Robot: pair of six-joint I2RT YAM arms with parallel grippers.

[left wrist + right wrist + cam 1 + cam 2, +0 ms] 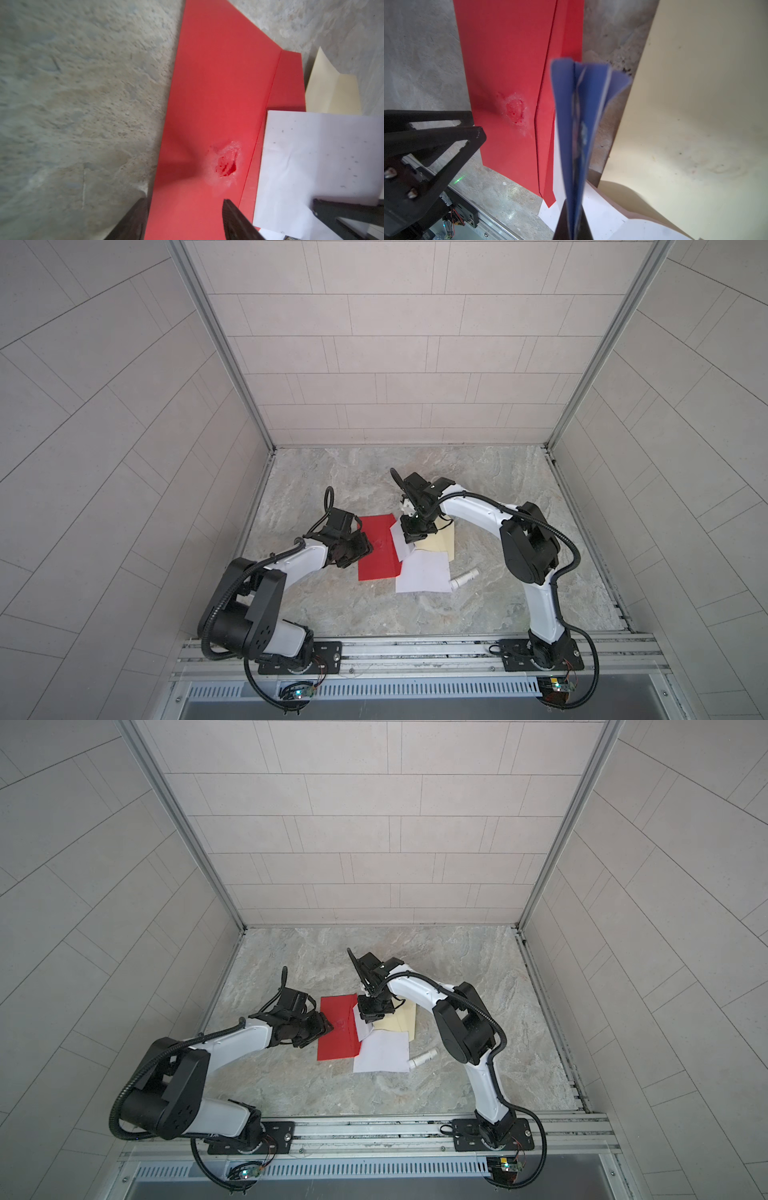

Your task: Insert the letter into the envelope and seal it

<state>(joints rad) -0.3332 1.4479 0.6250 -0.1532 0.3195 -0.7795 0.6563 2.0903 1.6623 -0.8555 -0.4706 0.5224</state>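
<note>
Me: left arm, right arm – white shells, black joints | black ribbed cable along each | black base plates, silver screws | left end effector: black fingers, triangular cut-outs

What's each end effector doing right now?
Left end effector: open, holding nothing, over the red envelope.
Right end effector: shut on the folded letter.

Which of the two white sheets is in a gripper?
The smaller folded letter, pinched in the right gripper; the larger white sheet lies flat.
</note>
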